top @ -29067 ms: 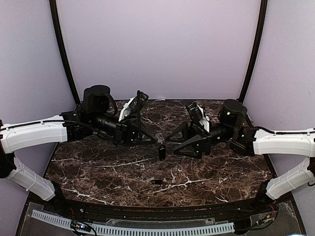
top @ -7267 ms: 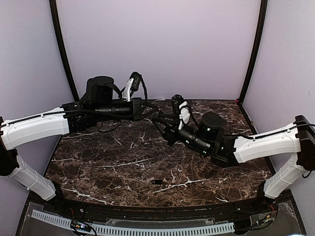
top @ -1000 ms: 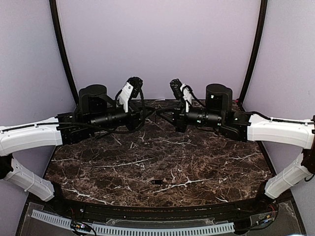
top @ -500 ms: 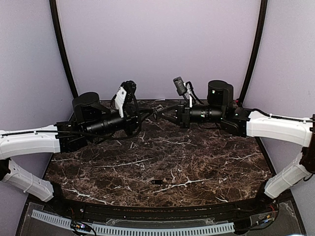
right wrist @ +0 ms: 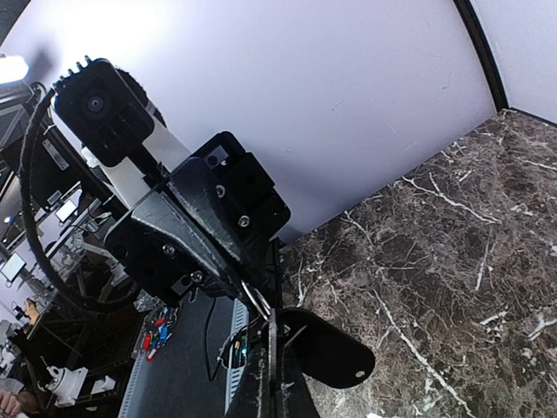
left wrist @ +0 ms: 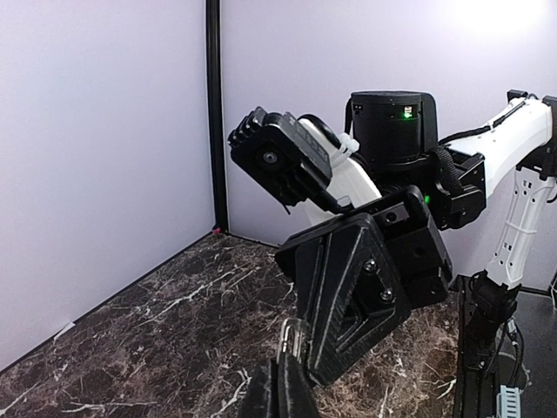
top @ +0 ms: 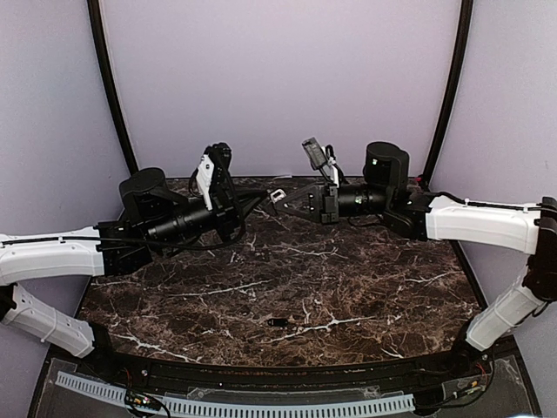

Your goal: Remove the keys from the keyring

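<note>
Robotics lab test cell. Dark marble table [top: 287, 287], enclosed behind and at both sides by plain lavender panels [top: 278, 78] on black poles [top: 110, 87]; white slotted cable duct [top: 235, 405] along its near edge; cluttered equipment racks [right wrist: 35, 261] stand beyond it.

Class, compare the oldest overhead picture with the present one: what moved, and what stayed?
The left gripper and the right gripper moved from over mid-table toward the back wall, now meeting tip to tip at a silvery piece. The loose key near the front of the marble table has not moved.
</note>
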Action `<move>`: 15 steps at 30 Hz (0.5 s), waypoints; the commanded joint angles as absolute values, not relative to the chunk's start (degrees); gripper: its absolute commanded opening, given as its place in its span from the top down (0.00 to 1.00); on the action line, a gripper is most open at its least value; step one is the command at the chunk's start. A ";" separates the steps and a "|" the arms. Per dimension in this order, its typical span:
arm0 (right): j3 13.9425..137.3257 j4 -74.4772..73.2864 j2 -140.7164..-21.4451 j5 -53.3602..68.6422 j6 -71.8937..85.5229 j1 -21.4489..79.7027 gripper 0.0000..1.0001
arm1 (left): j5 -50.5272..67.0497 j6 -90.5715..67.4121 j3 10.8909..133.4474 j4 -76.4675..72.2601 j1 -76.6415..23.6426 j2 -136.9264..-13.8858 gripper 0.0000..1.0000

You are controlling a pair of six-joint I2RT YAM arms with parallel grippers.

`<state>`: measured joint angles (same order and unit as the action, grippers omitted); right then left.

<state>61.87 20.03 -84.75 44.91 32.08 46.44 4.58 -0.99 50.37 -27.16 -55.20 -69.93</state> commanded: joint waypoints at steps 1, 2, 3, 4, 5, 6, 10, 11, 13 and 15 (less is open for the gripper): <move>61.97 26.21 -86.43 51.61 35.81 46.23 1.00 | 5.77 0.00 48.82 -32.90 -55.28 -67.53 1.00; 62.23 26.80 -86.86 52.63 36.38 46.19 1.00 | 5.98 0.00 48.60 -33.57 -55.28 -67.44 1.00; 62.28 27.51 -87.20 53.37 37.29 46.22 1.00 | 6.29 0.00 48.38 -34.21 -55.28 -67.34 1.00; 62.27 28.30 -87.45 53.80 37.90 46.23 1.00 | 6.57 0.04 48.30 -34.69 -55.28 -67.39 1.00; 62.17 28.51 -87.53 53.78 38.18 46.27 1.00 | 6.65 0.15 48.41 -34.86 -55.28 -67.48 1.00; 61.96 28.54 -87.37 53.32 38.08 46.24 1.00 | 6.72 0.22 48.43 -34.91 -55.28 -67.50 1.00; 61.81 25.50 -85.96 49.15 34.86 46.23 1.00 | 6.96 -0.27 47.81 -35.23 -55.28 -67.24 1.00; 61.88 24.86 -85.74 48.81 34.27 46.19 1.00 | 6.97 -0.48 47.50 -35.38 -55.28 -67.09 1.00; 62.04 24.74 -85.68 48.86 34.12 46.16 1.00 | 7.04 -0.95 47.29 -35.35 -55.28 -66.80 1.00; 62.03 24.96 -85.77 48.98 34.27 46.21 1.00 | 7.19 -1.01 47.29 -35.11 -55.28 -66.71 1.00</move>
<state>61.87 24.40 -86.91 49.65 35.38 46.33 6.48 -0.49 47.81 -32.10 -55.20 -69.08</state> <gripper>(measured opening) 0.015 0.012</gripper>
